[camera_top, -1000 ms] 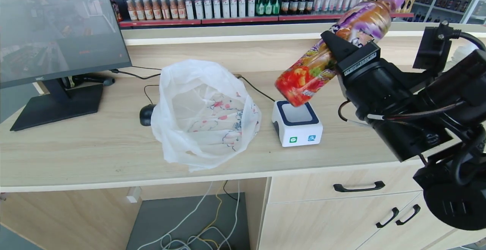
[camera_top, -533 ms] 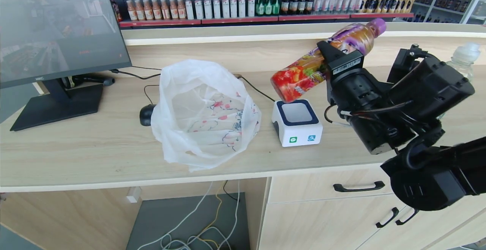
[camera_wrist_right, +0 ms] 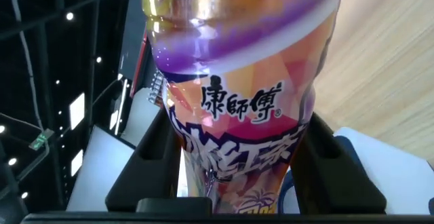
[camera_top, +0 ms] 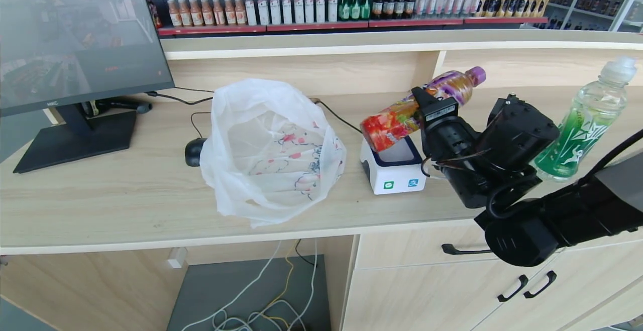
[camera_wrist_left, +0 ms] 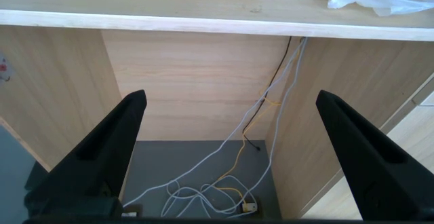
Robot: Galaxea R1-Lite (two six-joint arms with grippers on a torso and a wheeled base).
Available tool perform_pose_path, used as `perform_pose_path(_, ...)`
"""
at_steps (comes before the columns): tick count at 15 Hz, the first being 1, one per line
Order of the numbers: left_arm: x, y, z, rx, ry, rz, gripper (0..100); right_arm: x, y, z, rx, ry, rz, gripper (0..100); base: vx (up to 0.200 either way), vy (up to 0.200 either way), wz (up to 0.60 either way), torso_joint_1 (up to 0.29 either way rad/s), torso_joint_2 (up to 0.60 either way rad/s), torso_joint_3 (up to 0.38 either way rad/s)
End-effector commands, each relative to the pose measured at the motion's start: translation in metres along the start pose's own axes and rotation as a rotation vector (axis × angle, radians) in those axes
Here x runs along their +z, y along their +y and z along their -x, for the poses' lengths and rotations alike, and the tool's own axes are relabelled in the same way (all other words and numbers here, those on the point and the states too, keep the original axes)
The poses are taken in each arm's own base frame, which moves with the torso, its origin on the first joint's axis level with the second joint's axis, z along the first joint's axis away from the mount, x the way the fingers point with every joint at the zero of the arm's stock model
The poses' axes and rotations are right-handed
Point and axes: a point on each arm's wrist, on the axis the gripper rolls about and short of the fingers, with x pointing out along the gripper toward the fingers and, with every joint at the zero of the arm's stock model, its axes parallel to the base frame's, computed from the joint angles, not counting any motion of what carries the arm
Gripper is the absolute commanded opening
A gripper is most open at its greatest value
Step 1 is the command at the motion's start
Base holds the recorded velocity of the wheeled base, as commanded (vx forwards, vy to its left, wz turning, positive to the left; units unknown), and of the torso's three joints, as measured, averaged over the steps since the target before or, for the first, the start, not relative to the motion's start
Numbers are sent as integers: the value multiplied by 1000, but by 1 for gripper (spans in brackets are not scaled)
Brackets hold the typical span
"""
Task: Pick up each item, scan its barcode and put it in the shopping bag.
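Currently right claw (camera_top: 427, 107) pinches juice bottle (camera_top: 387, 125) over scanner (camera_top: 394, 175); shopping bag (camera_top: 271, 150) looks empty; green bottle (camera_top: 577, 125) waits, right edge.

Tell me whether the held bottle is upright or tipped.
Tipped: the bottle slants in the right gripper, base low over the scanner.

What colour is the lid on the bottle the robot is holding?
Purple. The bottle's cap shows best in the head view.

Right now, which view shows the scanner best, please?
Head view: the scanner shows nearly whole, below the bottle. The right wrist view catches its corner behind the bottle; the left wrist view faces under the counter.
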Motion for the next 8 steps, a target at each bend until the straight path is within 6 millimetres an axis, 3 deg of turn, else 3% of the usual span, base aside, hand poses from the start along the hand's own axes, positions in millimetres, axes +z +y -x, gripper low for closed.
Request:
perform_pose_path(1,0,0,0,1,-1,1,100,-1,-6,-1,-12,2,4,0,0,0,0,0,0,0)
perform_pose_path(8,0,0,0,1,-1,-1,100,13,-11,-5,-21,-33,-7,0,0,0,0,0,0,0)
